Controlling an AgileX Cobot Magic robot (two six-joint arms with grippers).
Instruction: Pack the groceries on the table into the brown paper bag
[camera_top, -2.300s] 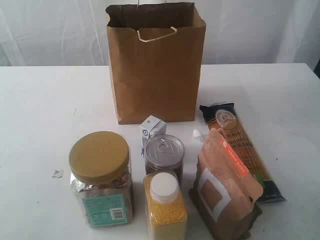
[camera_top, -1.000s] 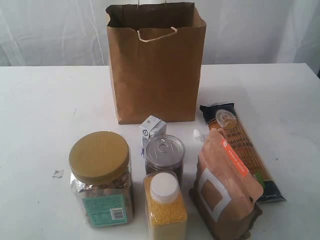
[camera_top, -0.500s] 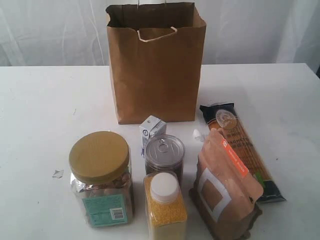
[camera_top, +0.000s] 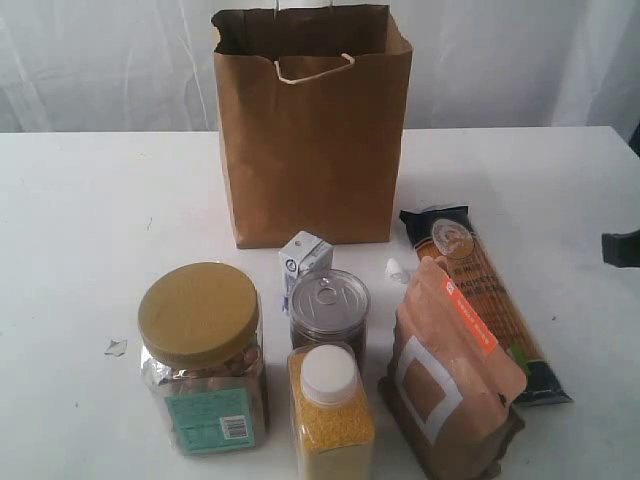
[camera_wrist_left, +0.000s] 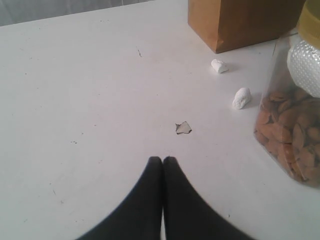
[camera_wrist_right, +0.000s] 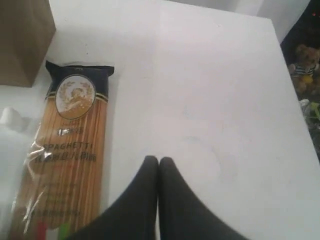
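Note:
The brown paper bag stands upright at the back of the table. In front of it are the small white-blue carton, the pull-tab tin can, the tan-lidded clear jar, the white-capped yellow-grain bottle, the brown-orange windowed pouch and the long spaghetti pack. My right gripper is shut and empty beside the spaghetti pack; a dark part of its body shows at the exterior view's right edge. My left gripper is shut over bare table, near the jar.
A small torn scrap lies left of the jar, also seen as a scrap ahead of the left fingertips. Two white lumps lie near the bag's corner. The table's right edge drops off beyond the right gripper.
A dark part of the right gripper has come into the exterior view at the right edge. The groceries and the bag have not moved.

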